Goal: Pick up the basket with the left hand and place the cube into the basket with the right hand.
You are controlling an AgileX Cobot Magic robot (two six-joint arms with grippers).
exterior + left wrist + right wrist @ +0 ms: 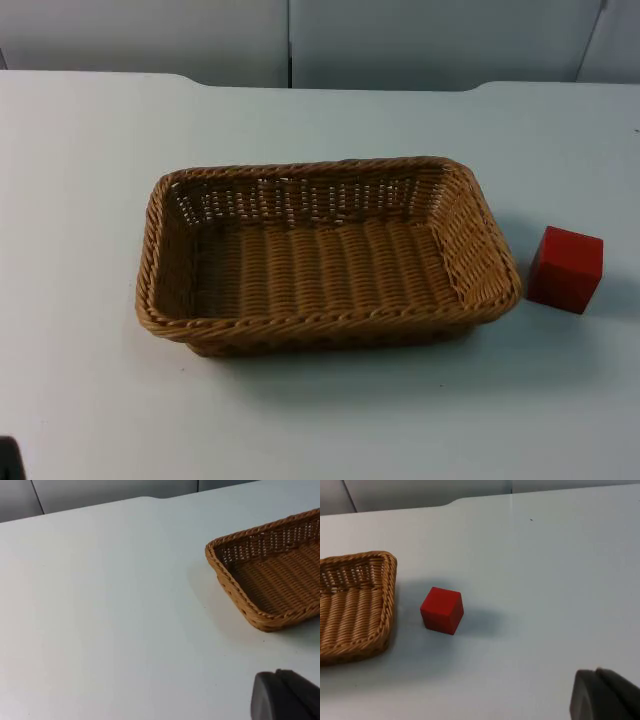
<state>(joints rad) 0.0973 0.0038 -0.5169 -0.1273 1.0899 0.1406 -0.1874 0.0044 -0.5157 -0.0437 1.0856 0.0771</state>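
An empty woven wicker basket (325, 255) rests flat on the white table in the middle of the top view. Just right of its right rim, across a small gap, stands a red cube (566, 268). My left gripper (286, 696) hangs over bare table, well back from the basket's left end (270, 575) and not touching it. My right gripper (605, 695) is likewise held back over the table, a good distance from the cube (442, 610), which sits beside the basket's corner (355, 600). Neither gripper holds anything.
The grey partition wall (300, 40) closes off the table's far edge. A small dark object (10, 460) pokes in at the near left corner of the top view. White table top spreads wide around the basket and the cube.
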